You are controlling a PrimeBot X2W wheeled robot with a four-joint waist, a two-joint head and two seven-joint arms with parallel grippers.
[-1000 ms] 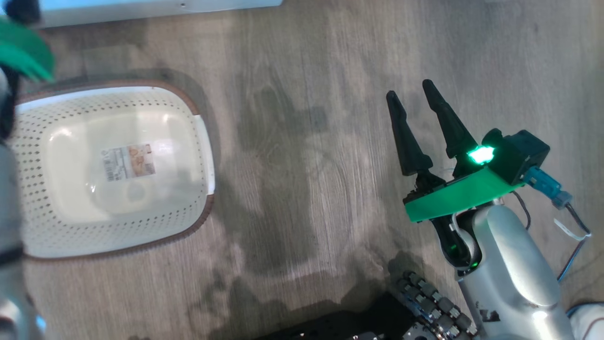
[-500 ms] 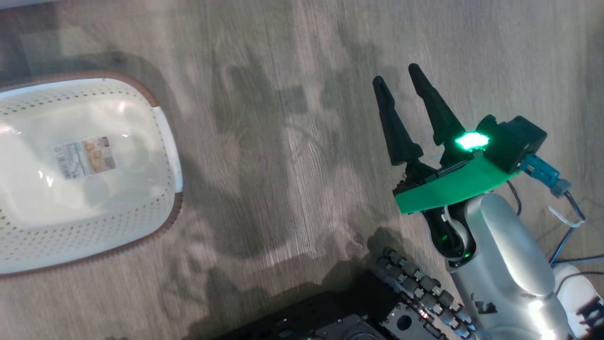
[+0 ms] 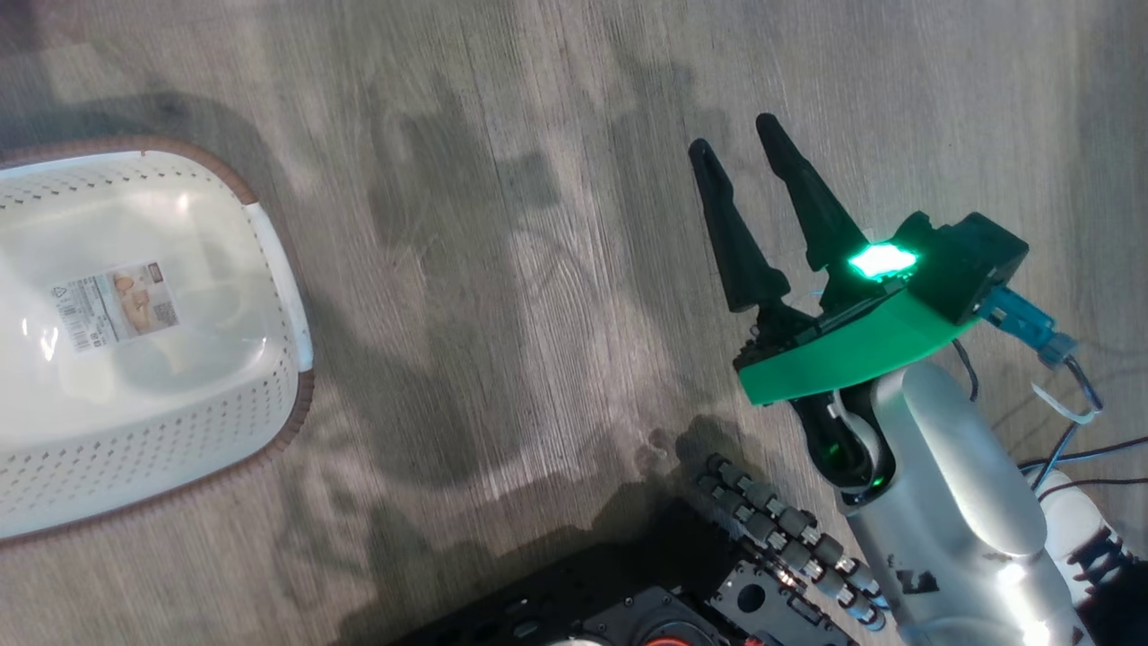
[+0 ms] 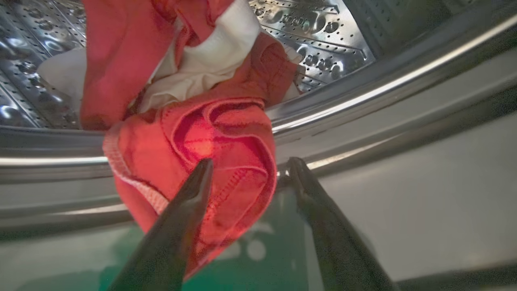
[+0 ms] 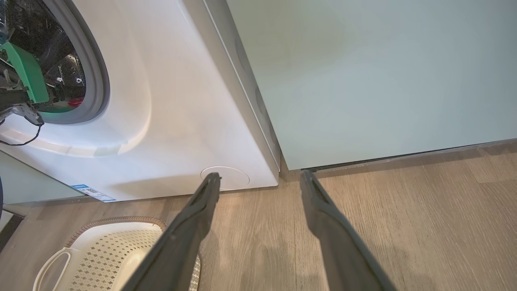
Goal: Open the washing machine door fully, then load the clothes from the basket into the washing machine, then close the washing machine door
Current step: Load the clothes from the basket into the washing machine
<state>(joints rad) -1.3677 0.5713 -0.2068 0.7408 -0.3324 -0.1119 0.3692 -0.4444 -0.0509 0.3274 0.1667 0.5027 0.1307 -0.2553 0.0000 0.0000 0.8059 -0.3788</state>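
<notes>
Left gripper (image 4: 250, 161), fingers spread wide, clamping nothing. Directly ahead of its fingertips, the red clothes (image 4: 218, 133) hang over the steel drum lip of the washing machine (image 4: 323, 36). Right gripper (image 3: 734, 131), fingers also wide apart, hovers above the wood floor (image 3: 502, 269). The basket (image 3: 280, 269) sits well to its left.

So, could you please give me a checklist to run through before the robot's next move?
1. Basket emptied: ok.
2. Clothes fully inside the drum: not ok, a red fold hangs over the lip.
3. Left claw open: ok.
4. Right claw open, holding nothing: ok.
5. Left arm out of the washing machine opening: not ok.
</notes>
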